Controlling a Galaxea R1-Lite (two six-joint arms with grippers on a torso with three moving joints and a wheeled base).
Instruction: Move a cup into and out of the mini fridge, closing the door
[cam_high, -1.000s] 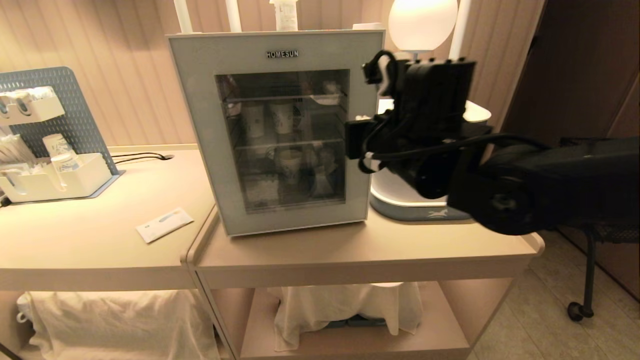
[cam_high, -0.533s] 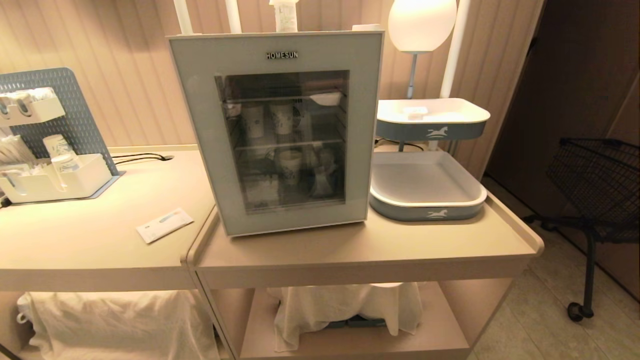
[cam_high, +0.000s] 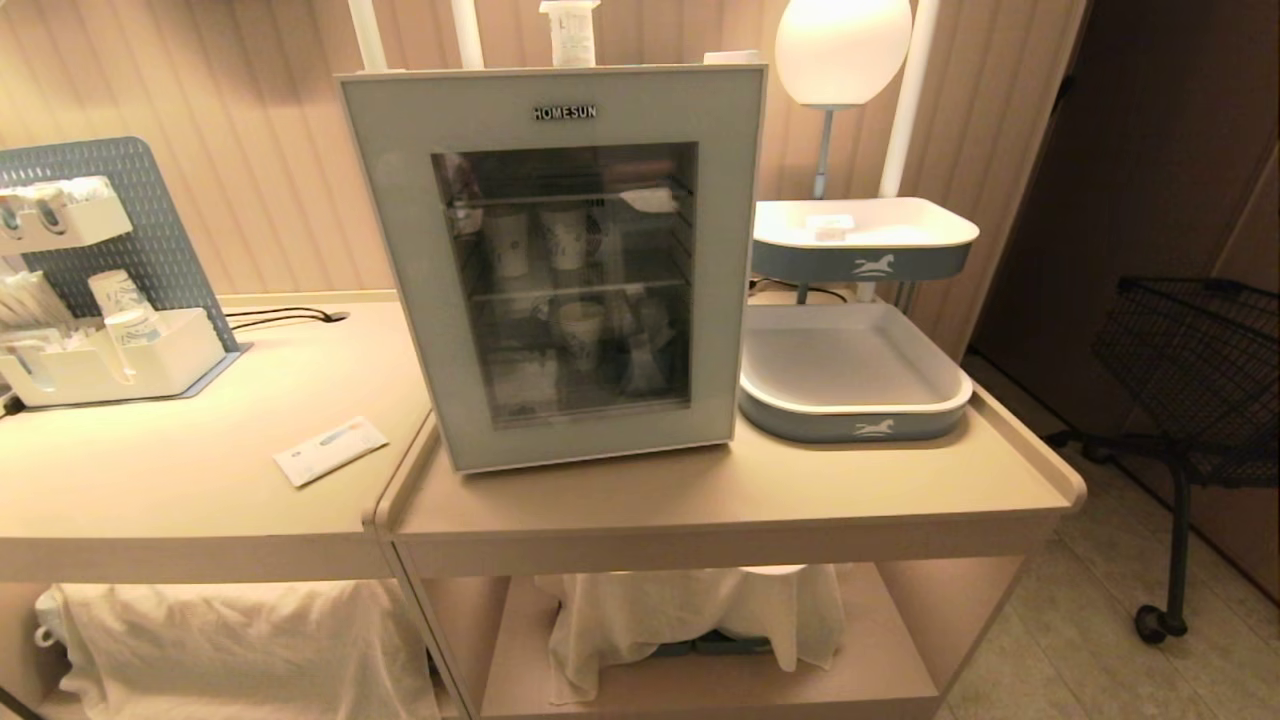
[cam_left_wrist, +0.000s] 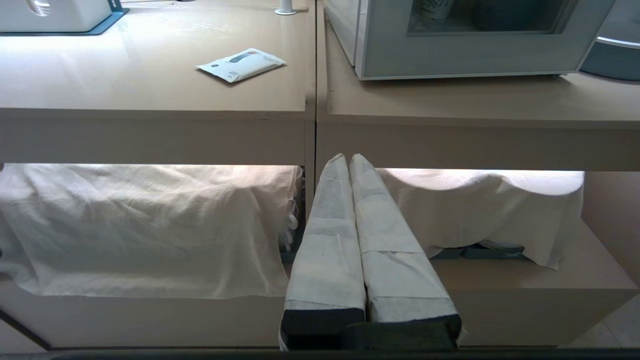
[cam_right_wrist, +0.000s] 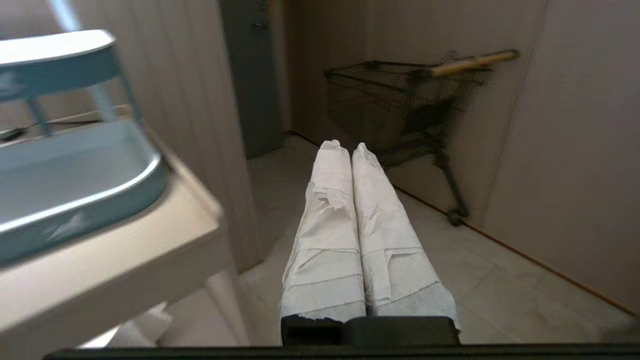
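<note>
The mini fridge (cam_high: 560, 260) stands on the beige counter, and its door (cam_high: 400, 250) with the dark glass window is shut. Paper cups show dimly on the wire shelves behind the glass. A small white lidded cup (cam_high: 828, 226) sits on the upper tray, right of the fridge. Neither arm appears in the head view. My left gripper (cam_left_wrist: 348, 157) is shut and empty, low in front of the counter's front edge, below the fridge (cam_left_wrist: 465, 55). My right gripper (cam_right_wrist: 345, 146) is shut and empty, beside the counter's right end, pointing over the floor.
A two-tier blue-and-white tray stand (cam_high: 850, 425) sits right of the fridge under a round lamp (cam_high: 843, 45). A pegboard organiser (cam_high: 100, 350) and a white packet (cam_high: 330, 450) lie on the left counter. A wire cart (cam_high: 1190, 370) stands on the floor at right. Cloth (cam_high: 690, 610) covers the lower shelves.
A second ago my right arm reached across in front of the tray stand beside the fridge; it has pulled back out of the head view. The fridge door stays shut.
</note>
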